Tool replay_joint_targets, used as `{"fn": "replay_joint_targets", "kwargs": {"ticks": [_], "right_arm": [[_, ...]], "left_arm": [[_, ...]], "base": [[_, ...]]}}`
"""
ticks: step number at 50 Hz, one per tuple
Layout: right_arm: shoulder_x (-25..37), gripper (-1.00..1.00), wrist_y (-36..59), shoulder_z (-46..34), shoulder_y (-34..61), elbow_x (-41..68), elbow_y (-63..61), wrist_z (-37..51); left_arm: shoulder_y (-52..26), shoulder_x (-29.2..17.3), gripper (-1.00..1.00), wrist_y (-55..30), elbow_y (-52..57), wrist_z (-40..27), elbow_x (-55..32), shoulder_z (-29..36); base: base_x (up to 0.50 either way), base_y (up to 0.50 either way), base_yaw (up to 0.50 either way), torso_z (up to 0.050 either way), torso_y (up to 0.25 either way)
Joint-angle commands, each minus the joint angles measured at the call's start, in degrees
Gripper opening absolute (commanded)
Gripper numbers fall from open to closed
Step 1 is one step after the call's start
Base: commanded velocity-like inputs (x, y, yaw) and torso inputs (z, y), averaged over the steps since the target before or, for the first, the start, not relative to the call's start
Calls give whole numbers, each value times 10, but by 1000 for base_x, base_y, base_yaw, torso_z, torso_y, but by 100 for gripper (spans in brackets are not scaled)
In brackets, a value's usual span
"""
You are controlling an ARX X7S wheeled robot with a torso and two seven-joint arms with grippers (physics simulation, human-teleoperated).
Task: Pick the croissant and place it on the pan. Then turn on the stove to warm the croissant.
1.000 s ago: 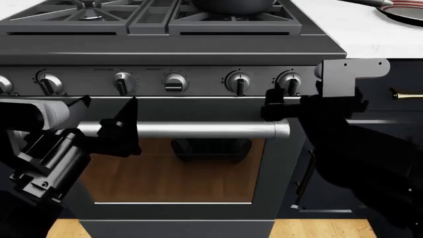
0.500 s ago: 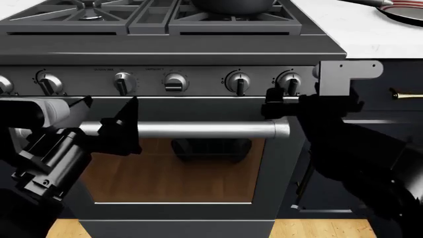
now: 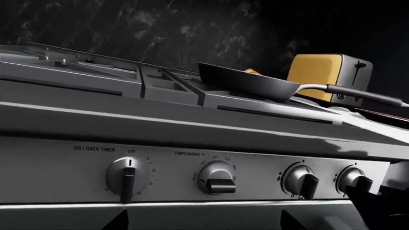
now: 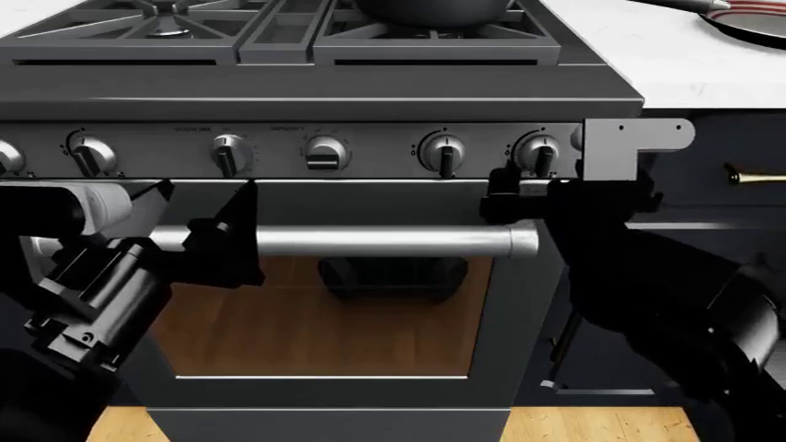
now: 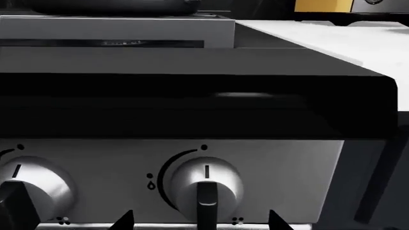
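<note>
Right wrist view shows the right gripper (image 5: 199,221) with fingers spread, the stove's (image 4: 368,92) rightmost knob (image 5: 206,188) centred between the tips. The left gripper (image 4: 202,226), also spread, hangs idle. The croissant (image 3: 252,72) sits in the pan (image 3: 249,81), far above; closing off-centre could slip off the knob's ridge or turn it too little.

The stove (image 4: 368,92) is dark grey with black grates and silver knobs (image 4: 443,152). The pan (image 3: 249,84) is dark grey too, with a bit of golden croissant (image 3: 252,71) peeking over the rim. The toaster (image 3: 323,72) has yellow sides, the surface (image 4: 664,55) is white, and the wall behind (image 3: 160,28) is black marble with pale flecks.
</note>
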Motion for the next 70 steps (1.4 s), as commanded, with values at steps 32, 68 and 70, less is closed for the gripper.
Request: {"fn": "replay_joint_targets", "kwargs": {"ticks": [32, 68, 70], "right_arm": [[-18, 100, -8, -6, 3, -15, 44, -26], [-11, -100, -11, -1, -7, -10, 24, -14], [-11, -100, -11, -1, -8, -10, 24, -13]], "left_arm": [[2, -2, 100, 5, -2, -1, 1, 5], [8, -4, 100, 12, -3, -1, 2, 4], [8, -4, 100, 12, -3, -1, 2, 5]], "base": [[0, 0, 0, 0, 0], [0, 0, 0, 0, 0], [0, 0, 0, 0, 0]]}}
